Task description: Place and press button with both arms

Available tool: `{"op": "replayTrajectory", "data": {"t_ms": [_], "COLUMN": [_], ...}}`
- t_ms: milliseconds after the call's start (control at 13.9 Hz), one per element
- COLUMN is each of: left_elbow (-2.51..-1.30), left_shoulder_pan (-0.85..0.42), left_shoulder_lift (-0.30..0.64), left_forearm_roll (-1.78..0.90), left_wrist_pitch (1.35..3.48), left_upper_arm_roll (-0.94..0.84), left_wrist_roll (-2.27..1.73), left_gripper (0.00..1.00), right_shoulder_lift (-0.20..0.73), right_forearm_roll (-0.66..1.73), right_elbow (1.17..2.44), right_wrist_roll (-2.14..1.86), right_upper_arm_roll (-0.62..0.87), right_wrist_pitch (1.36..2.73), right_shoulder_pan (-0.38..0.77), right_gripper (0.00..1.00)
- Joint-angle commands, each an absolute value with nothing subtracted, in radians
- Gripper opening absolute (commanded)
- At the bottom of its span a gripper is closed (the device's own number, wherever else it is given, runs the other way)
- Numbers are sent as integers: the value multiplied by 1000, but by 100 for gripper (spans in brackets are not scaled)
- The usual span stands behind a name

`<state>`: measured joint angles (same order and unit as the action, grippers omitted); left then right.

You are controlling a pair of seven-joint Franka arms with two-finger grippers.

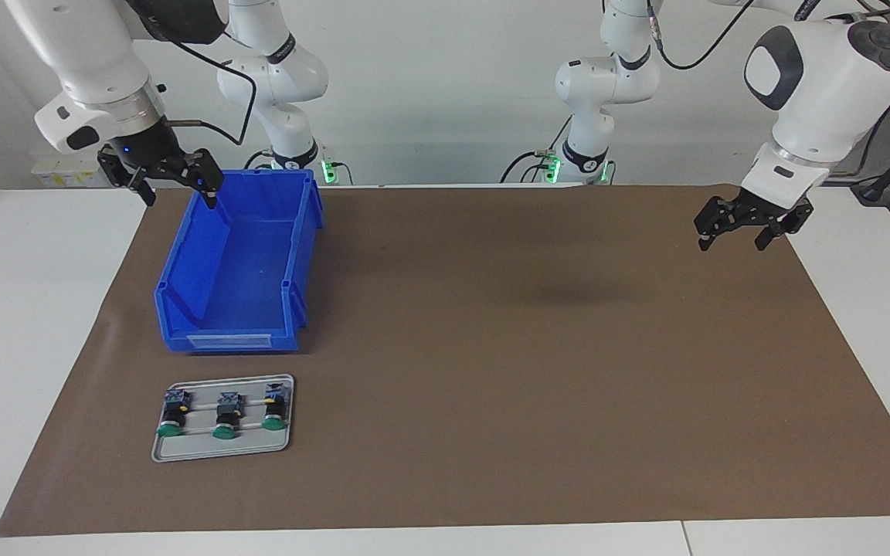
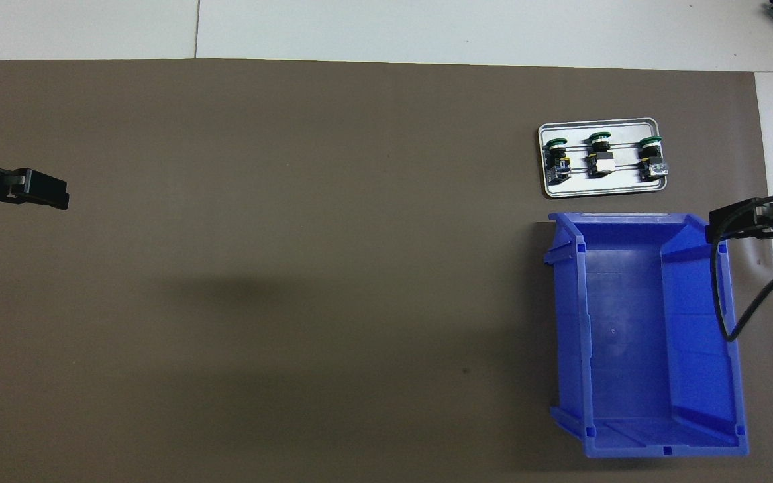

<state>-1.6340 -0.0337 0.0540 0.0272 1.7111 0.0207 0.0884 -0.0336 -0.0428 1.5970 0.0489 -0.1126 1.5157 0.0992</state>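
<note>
Right gripper (image 1: 174,181) open over bin rim (image 1: 213,224).

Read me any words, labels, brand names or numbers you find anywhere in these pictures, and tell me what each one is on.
None can be read.
Blue bin: pale label strip on its end wall farthest from the robots, no legible print.
Arm bases: dark bands with small white marks, too small to read.
Buttons on the grey tray: no readable markings.
</note>
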Motion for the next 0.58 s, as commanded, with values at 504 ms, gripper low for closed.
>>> {"op": "replayTrajectory", "data": {"t_ms": [504], "left_elbow": [-1672], "left_shoulder_pan": [-28], "left_shoulder_lift": [21], "left_forearm_roll": [37], "left_wrist_pitch": [1723], "left_upper_arm_roll": [17], "left_wrist_roll": [97], "left_gripper": [100], "right_shoulder_lift": [-38], "right_forearm_roll": [-57], "right_elbow": [1612], "right_wrist_roll": [31], "right_upper_arm_roll": [-104], "right_wrist_pitch": [1586], "right_shoulder_pan": [84], "right_gripper": [100]}}
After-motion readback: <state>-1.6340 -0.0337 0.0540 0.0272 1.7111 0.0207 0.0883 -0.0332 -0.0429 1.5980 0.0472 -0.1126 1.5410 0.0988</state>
